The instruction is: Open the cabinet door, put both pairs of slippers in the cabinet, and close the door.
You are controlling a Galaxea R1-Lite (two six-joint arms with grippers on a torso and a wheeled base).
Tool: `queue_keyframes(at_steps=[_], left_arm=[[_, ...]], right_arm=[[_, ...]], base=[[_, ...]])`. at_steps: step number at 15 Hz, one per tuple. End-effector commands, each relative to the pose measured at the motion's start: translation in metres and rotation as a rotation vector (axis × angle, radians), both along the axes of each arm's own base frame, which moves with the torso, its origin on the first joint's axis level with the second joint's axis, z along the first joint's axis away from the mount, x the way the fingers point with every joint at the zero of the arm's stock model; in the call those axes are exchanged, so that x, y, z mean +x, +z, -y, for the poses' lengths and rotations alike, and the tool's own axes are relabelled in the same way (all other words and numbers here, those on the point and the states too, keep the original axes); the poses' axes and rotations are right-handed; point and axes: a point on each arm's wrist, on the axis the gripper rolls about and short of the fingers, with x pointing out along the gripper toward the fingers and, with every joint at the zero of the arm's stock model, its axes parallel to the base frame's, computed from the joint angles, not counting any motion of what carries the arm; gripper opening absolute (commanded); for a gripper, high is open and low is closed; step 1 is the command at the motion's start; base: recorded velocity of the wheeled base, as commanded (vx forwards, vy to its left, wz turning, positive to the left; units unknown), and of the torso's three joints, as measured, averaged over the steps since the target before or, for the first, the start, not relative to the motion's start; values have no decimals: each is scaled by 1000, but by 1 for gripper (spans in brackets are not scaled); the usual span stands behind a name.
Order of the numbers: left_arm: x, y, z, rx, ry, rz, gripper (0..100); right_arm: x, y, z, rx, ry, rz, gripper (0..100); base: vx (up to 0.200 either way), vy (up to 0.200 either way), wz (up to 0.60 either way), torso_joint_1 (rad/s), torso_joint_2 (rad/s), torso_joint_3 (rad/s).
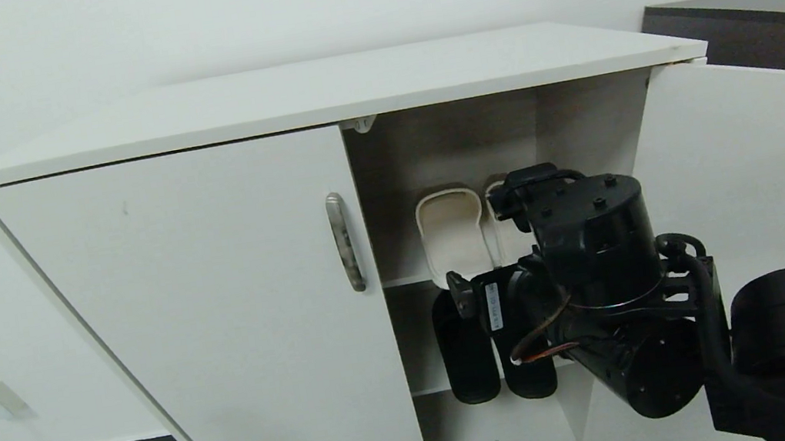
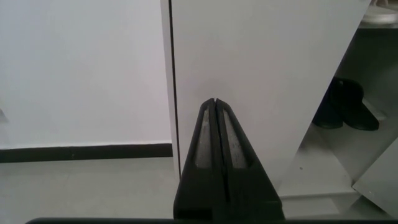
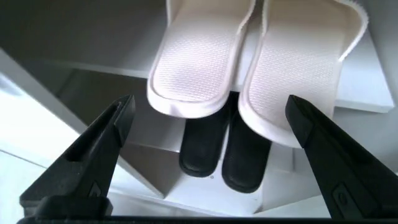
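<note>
White cabinet (image 1: 312, 96) against the wall (image 1: 101, 38). Left door (image 1: 205, 318) is shut, with a metal handle (image 1: 344, 242) at its inner edge. Right door (image 1: 764, 157) is swung open.

Both pairs are inside the open right half. White slippers (image 1: 451, 239) lie side by side on the upper shelf (image 3: 360, 93), near ends hanging over its front edge. Black slippers (image 1: 466, 349) sit directly below on the lower shelf (image 1: 426, 390), side by side, also poking past the edge.

Right arm (image 1: 603, 274) is in front of the opening, partly covering the second white slipper in the head view. Right gripper (image 3: 209, 102) is spread wide and holds nothing. In the right wrist view its fingers (image 3: 106, 143) stand one on each side of the white pair, close in front of it; contact cannot be told.

Left gripper (image 2: 215, 109) has its fingers pressed together with nothing between them. It points at the closed left door near that door's outer edge, apart from it. Black slippers (image 2: 345, 106) show off to the side in the left wrist view.
</note>
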Motion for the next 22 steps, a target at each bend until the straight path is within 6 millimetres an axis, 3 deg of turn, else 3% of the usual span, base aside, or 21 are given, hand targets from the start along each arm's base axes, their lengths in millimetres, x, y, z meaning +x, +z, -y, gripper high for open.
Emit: queue_keyframes(at_steps=[1, 3, 4, 16, 22], left_arm=[[0, 0, 0, 0, 0, -1, 0], [0, 0, 0, -2, 0, -1, 0], [0, 0, 0, -2, -2, -1, 0], [0, 0, 0, -2, 0, -1, 0], [0, 0, 0, -3, 1, 1, 0]], right_arm=[[0, 0, -1, 1, 1, -1, 100], [-1, -5, 1, -4, 11, -14, 100], [-1, -6, 1, -5, 16, -14, 0], [10, -27, 6, -32, -12, -26, 0], [12, -31, 12, -63, -21, -32, 0]], base=[[-200, 0, 0, 2, -7, 2], [-200, 0, 0, 0, -2, 2], [-200, 0, 0, -17, 7, 2], [-200, 0, 0, 2, 1, 7], [0, 0, 0, 0, 0, 0]])
